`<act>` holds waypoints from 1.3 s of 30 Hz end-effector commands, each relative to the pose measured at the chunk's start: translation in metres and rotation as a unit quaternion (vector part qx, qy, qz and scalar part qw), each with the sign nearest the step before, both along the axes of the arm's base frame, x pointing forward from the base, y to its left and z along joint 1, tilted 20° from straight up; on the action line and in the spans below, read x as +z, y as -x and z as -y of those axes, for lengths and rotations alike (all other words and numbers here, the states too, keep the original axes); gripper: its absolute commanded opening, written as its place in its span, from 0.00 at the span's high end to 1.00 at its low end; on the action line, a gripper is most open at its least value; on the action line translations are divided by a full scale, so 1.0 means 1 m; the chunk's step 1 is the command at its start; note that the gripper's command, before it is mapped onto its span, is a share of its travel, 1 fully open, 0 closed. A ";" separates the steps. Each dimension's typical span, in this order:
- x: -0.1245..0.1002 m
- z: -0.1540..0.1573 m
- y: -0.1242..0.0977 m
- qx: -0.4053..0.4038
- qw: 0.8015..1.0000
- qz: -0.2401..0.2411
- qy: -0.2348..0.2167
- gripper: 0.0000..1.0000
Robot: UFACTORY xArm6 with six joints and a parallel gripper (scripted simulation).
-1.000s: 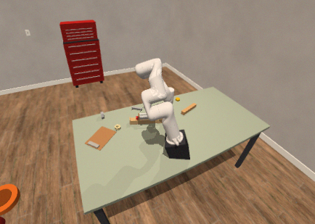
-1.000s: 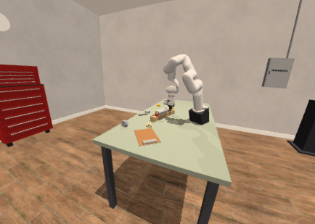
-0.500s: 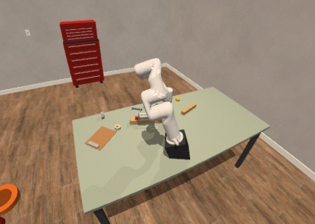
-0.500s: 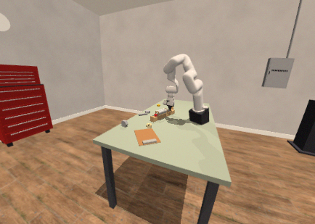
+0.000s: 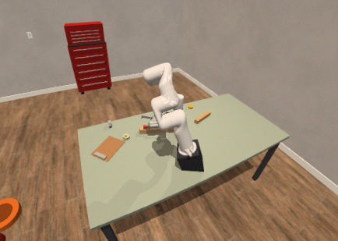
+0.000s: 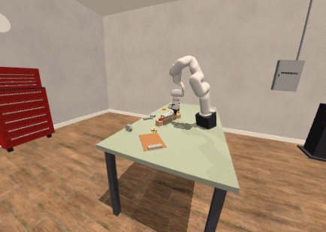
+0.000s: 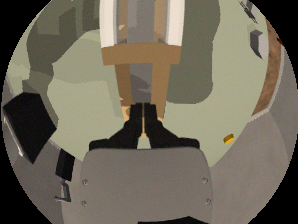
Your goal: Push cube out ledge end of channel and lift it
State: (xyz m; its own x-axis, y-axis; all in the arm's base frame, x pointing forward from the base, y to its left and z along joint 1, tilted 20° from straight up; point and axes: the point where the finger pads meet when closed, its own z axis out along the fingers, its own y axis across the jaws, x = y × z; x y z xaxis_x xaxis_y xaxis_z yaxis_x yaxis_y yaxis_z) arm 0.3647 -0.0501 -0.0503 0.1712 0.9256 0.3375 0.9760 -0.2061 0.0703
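A wooden channel (image 5: 148, 131) (image 6: 165, 121) (image 7: 140, 55) lies on the green table (image 5: 218, 150) (image 6: 188, 152). A small red cube (image 5: 145, 126) (image 6: 161, 119) sits at the channel's end farthest from the gripper; it does not show in the wrist view. A grey rod (image 5: 153, 124) (image 6: 167, 116) (image 7: 143, 23) lies along the inside of the channel. My gripper (image 6: 175, 111) (image 7: 143, 103) is shut, its fingertips low at the channel's other end, just outside it and in line with the rod. In the top view the arm hides the gripper.
On the table lie an orange clipboard (image 5: 108, 147) (image 6: 152, 141), a tape roll (image 5: 126, 136) (image 6: 153, 129), a grey cylinder (image 5: 110, 123) (image 6: 128, 128), a grey tool (image 5: 147, 116) (image 6: 152, 116), a yellow piece (image 5: 191, 107) (image 7: 228, 139) and a wooden block (image 5: 202, 117). The arm's black base (image 5: 191, 160) stands near the channel.
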 end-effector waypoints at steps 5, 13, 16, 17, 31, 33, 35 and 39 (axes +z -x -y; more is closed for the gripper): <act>0.003 -0.007 -0.002 0.000 1.000 0.001 0.000 1.00; 0.021 -0.002 0.000 0.000 1.000 0.001 0.000 1.00; 0.035 0.003 0.002 0.000 1.000 0.001 0.000 1.00; 0.043 0.005 0.003 0.000 1.000 0.001 0.000 1.00; 0.071 0.015 0.007 0.000 1.000 0.001 0.000 1.00; 0.071 0.015 0.007 0.000 1.000 0.001 0.000 1.00; 0.071 0.015 0.007 0.000 1.000 0.001 0.000 1.00; 0.075 0.003 0.000 0.000 1.000 0.000 0.002 1.00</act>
